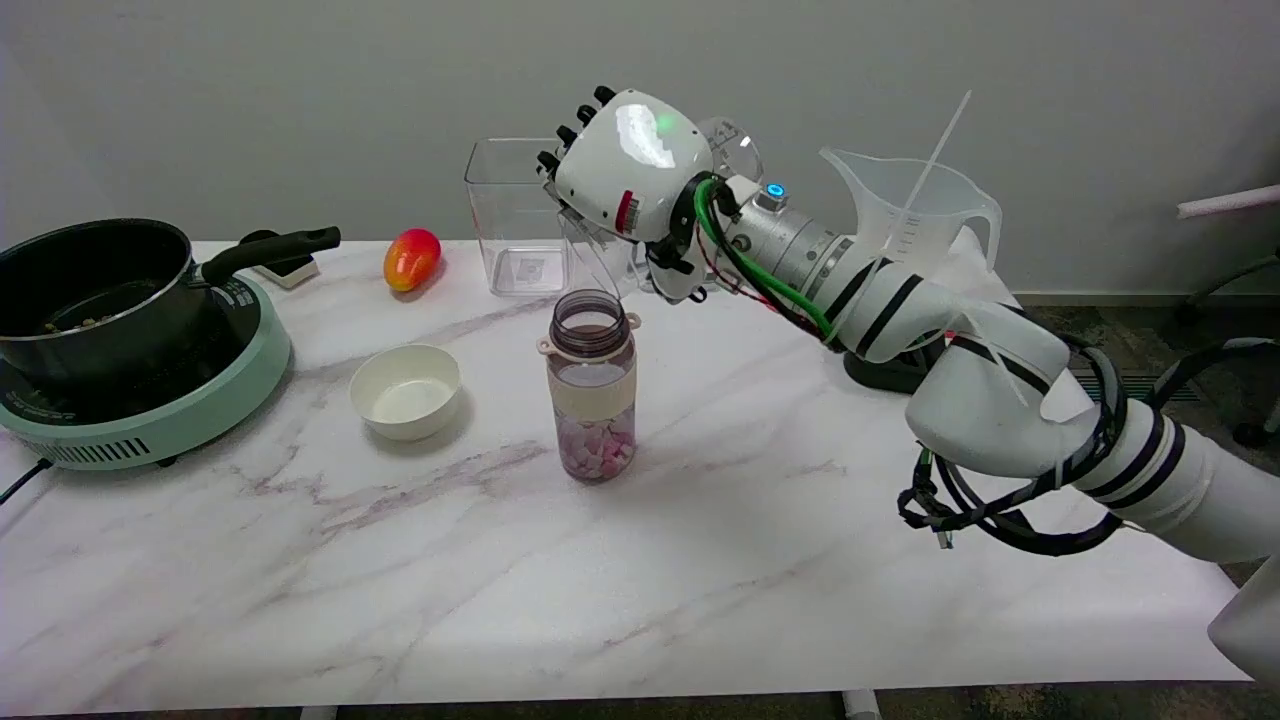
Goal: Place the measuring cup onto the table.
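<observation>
Above the bottle [591,385], our right hand [630,170], fingers clamped on the tilted measuring cup [592,262]; lowering risks toppling it toward six o'clock.

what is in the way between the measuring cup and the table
The open bottle appears to stand right under the measuring cup, which the right hand holds tilted, so going straight down is blocked. The table on the bottle's picture-right side looks bare, and a white bowl sits on its other side.

black pot [90,275] on green cooker [170,420], white bowl [405,392], mango [411,258]
</observation>
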Controlling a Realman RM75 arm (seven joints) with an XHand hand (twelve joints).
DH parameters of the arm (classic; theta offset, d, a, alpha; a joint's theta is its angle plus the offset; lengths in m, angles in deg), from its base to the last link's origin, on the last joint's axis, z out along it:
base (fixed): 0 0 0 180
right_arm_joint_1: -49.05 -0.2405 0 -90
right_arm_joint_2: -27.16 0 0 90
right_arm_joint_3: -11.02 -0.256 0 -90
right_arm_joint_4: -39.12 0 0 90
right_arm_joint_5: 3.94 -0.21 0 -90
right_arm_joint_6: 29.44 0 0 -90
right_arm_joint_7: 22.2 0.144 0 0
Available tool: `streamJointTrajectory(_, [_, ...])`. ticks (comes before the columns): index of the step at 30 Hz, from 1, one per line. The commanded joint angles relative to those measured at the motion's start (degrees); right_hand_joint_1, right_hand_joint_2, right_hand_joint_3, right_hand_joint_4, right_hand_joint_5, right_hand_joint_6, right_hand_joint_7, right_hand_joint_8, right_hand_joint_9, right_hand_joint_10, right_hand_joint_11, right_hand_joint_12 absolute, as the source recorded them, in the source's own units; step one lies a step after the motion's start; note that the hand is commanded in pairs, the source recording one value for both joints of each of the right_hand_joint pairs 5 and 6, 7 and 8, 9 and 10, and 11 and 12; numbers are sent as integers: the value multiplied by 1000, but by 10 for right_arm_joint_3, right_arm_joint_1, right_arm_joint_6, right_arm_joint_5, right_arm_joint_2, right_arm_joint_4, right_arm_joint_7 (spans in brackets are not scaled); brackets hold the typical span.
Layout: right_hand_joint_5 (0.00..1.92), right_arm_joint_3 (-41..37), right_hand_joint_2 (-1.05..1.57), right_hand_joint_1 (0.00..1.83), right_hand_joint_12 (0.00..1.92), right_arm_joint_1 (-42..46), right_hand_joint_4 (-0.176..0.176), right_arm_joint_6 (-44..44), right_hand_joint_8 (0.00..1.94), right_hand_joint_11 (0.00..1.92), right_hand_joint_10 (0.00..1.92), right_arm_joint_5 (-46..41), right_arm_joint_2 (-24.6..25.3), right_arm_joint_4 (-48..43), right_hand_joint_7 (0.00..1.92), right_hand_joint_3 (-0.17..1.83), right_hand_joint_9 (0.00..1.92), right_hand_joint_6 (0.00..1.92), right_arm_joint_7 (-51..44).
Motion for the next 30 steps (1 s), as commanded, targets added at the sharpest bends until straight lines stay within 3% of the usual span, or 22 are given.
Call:
streamJointTrajectory(1, [1486,-7,782,1512,1159,9,0,-10,1460,1159,1357,-3,0,1,1460,854,1357,1486,-10])
streamJointTrajectory(3, [1493,-41,789,1511,1160,27,0,-31,1462,1160,1358,-5,2,2,1462,844,1358,1493,4])
streamJointTrajectory(7, [1500,-221,786,1515,1163,128,0,-99,1458,1163,1355,-33,58,2,1458,864,1355,1500,60])
streamJointTrajectory(11, [1495,-368,730,1533,1160,232,0,-123,1452,1160,1348,-139,145,7,1452,922,1348,1495,104])
streamJointTrajectory(16, [1549,-450,891,1502,1205,295,0,-195,1492,1205,1404,-276,209,47,1492,779,1404,1549,112])
streamJointTrajectory(19, [1554,-440,928,1495,1213,311,0,-283,1496,1213,1412,-419,205,93,1496,744,1412,1554,115])
streamJointTrajectory(25, [1570,-336,985,1481,1229,332,0,-430,1509,1229,1426,-587,147,190,1509,690,1426,1570,134])
streamJointTrajectory(30, [1573,-276,1020,1448,1223,321,0,-476,1506,1223,1409,-626,116,260,1506,647,1409,1573,229])
